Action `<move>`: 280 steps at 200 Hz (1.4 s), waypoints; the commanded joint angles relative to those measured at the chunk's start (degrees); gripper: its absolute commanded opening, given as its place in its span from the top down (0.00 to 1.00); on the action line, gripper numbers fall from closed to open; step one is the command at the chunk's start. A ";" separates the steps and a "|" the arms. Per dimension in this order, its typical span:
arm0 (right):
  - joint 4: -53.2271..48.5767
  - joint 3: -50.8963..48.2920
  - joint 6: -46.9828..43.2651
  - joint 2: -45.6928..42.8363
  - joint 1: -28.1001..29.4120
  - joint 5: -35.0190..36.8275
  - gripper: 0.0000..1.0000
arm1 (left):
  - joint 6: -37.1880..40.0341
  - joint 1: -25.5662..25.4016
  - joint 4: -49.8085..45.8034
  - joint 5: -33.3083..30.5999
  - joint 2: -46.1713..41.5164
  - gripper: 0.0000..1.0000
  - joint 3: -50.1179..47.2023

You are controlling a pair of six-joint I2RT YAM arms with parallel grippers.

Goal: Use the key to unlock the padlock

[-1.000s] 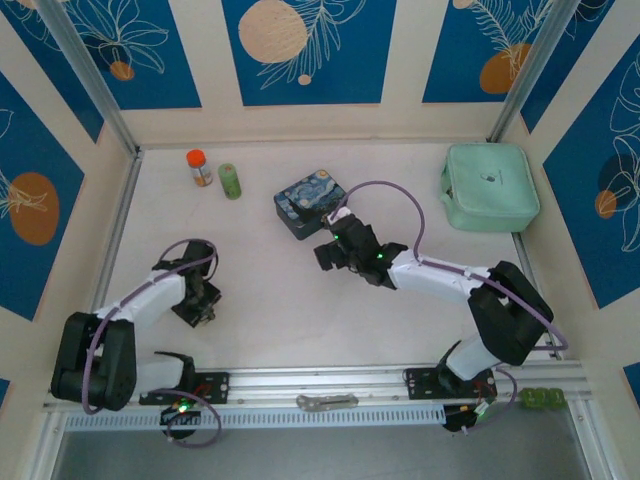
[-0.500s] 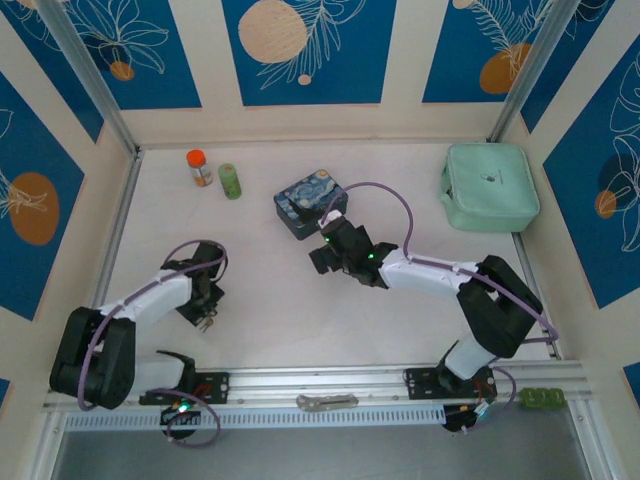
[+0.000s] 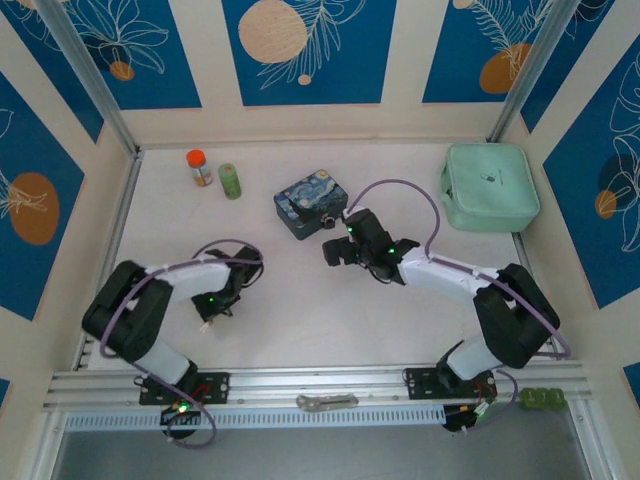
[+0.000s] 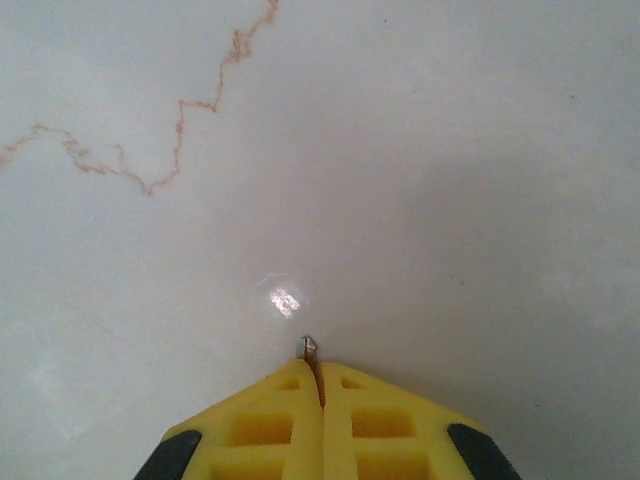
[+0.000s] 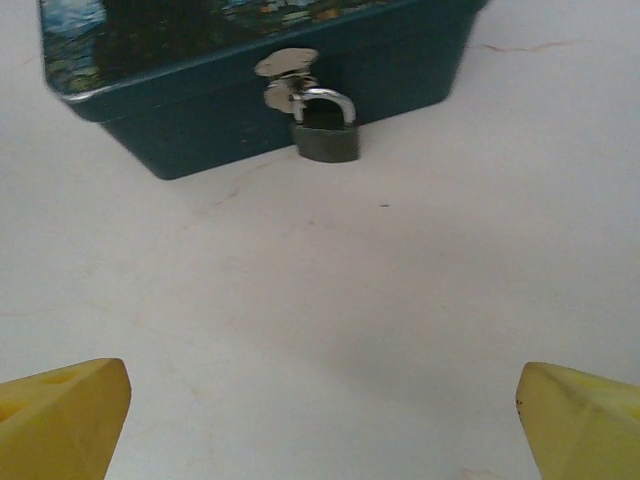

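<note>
A silver metal piece (image 3: 325,402) lies on the rail at the near edge, behind both sets of fingers.

The left gripper (image 4: 320,368) is clenched. Its yellow fingers (image 4: 265,430) are pressed flat together, and the tip of the key (image 4: 309,346) pokes out of the seam between them, just over the white table (image 4: 470,170). A thin brown vein (image 4: 150,180) crosses the table farther ahead of these fingers, to their left. From above, this gripper (image 3: 208,316) points down at the table.

The right gripper (image 5: 322,390) is spread wide and grasps nothing. Its two yellow fingers (image 5: 65,415) stand at the outer sides of the wrist view, with bare table between them. Straight ahead of that gap the padlock (image 5: 326,138) hangs by its closed shackle from the silver hasp (image 5: 285,70) on the front wall of the blue tin (image 5: 200,130). Whether its dark body touches the table I cannot tell. From above, the tin (image 3: 310,203) sits just beyond the right fingers and well apart from the left ones.

Far beyond the left fingers stand an orange-capped bottle (image 3: 199,167) and a green roll (image 3: 230,180). A mint case (image 3: 489,186) lies well off to the right of the right fingers.
</note>
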 commanded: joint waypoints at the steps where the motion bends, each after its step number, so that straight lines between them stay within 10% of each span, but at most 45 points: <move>1: -0.92 -1.20 2.79 -2.36 -0.05 -2.94 0.01 | -5.94 -5.90 39.45 22.43 8.04 1.00 6.97; 125: -0.64 -1.14 3.14 -1.52 -0.17 -2.29 0.01 | 3.78 -5.46 26.91 19.67 0.04 1.00 13.13; 173: 3.30 -1.71 1.76 -1.18 -0.08 -13.45 0.00 | 5.47 -5.45 30.21 21.77 0.36 1.00 16.37; 236: 16.32 -5.29 5.98 0.29 -7.25 -47.24 0.22 | 6.83 -5.66 33.25 26.50 -1.07 1.00 17.04; 280: 3.42 4.78 10.76 9.66 -6.28 -35.44 0.42 | 11.85 -4.33 28.99 19.87 -5.79 1.00 13.74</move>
